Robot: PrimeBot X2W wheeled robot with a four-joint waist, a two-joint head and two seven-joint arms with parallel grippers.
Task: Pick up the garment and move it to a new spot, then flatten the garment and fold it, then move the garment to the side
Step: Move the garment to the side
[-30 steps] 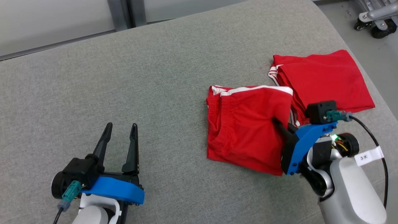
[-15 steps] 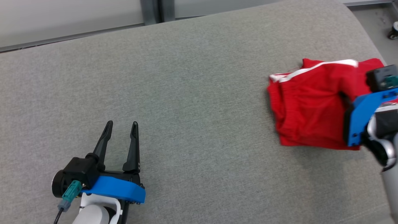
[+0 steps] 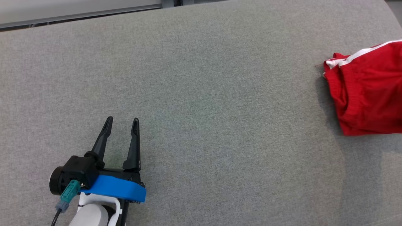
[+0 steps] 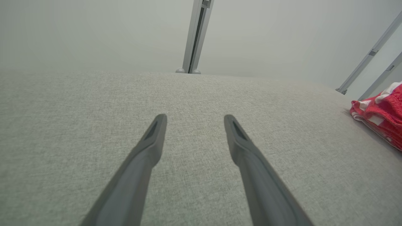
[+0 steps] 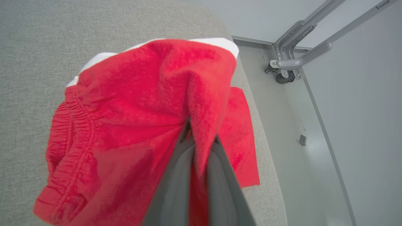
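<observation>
my left claw (image 3: 122, 119) sits low on the left, fingers spread wide with nothing between them, pointing across the bare grey cushion (image 3: 201, 78). far over at the right edge is the garment (image 3: 367, 94), a pair of red shorts with white stripes and a gathered elastic waistband, bunched and doubled over, well apart from my left claw. my right claw (image 5: 201, 131) is clamped tight on a pinch of the red fabric, and the cloth drapes down around both fingers. the shadow beside it suggests it hangs a little off the cushion. i judge it light, soft and limp: it will sag and swing from one pinch, will not hold a shape, and is neither fragile nor slippery on this rough weave. a single grip in mid-fabric lets the layers slide apart, so for flattening i would rather take the waistband or a striped hem corner, where the cloth is thicker and gives an edge to pull against. beneath it, nearer the cushion's right rim, lies a flat red cloth (image 5: 243, 141); i cannot tell whether it is part of the same piece.
</observation>
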